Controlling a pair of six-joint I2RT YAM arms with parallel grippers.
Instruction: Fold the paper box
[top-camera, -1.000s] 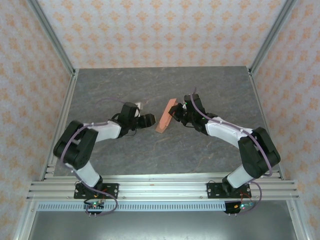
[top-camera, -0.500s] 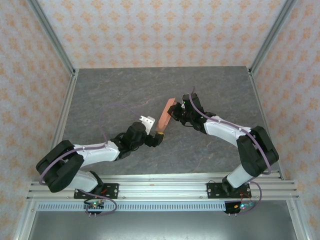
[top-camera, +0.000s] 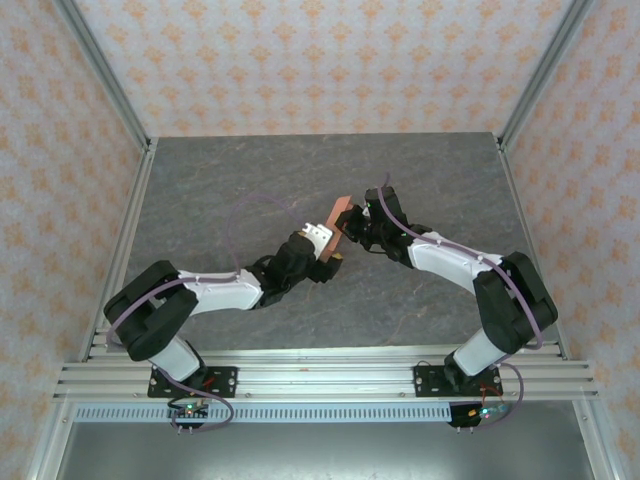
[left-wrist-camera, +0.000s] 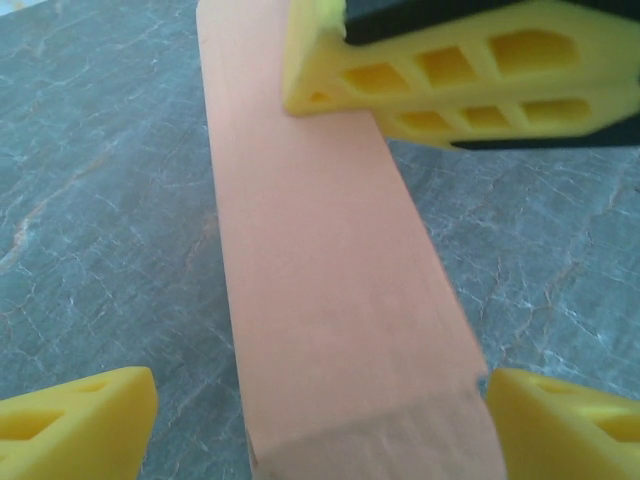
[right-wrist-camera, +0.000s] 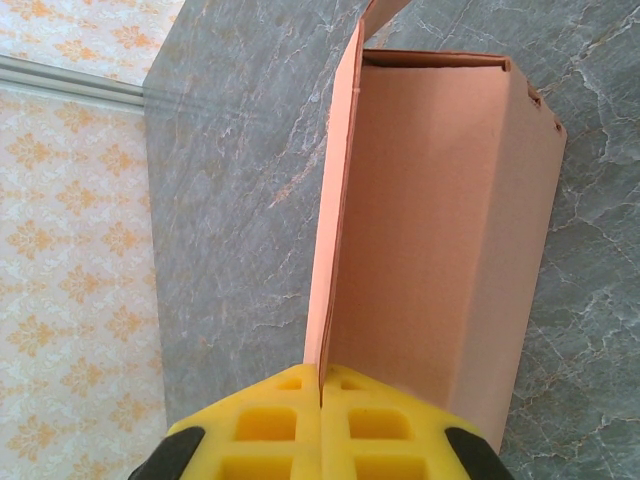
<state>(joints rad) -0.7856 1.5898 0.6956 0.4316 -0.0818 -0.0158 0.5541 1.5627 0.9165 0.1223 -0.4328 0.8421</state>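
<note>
My right pincer (right-wrist-camera: 322, 378) pinches the paper box (right-wrist-camera: 440, 220) by one flap (thin card). My left pincer (left-wrist-camera: 320, 410), spread, straddles its end.

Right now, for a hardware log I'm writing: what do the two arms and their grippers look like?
Both the left arm and the right arm have white link shells between bulky black joints, with a thin purple cable looping along each. The fingers are bright yellow moulded blocks with open rectangular cells, on black mounts. I can read no markings.
</note>
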